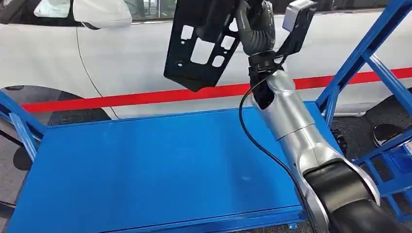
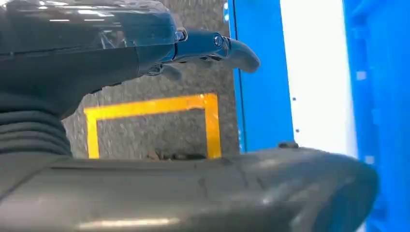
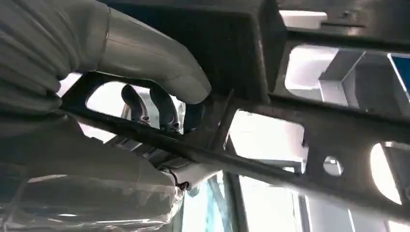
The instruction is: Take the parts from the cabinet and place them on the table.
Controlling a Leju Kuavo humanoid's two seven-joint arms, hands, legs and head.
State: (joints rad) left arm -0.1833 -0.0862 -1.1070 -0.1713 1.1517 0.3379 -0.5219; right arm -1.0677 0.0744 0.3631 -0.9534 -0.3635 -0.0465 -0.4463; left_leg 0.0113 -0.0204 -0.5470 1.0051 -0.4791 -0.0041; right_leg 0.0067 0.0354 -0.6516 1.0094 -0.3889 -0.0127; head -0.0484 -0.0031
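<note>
Right robot hand grips black panel (cutouts) above blue table.

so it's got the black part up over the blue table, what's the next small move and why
Probably lower it. The right robot hand grips the black part through one of its cut-outs, holding it well above the blue table; the surface beneath looks bare, so a straight descent before release seems safest.
</note>
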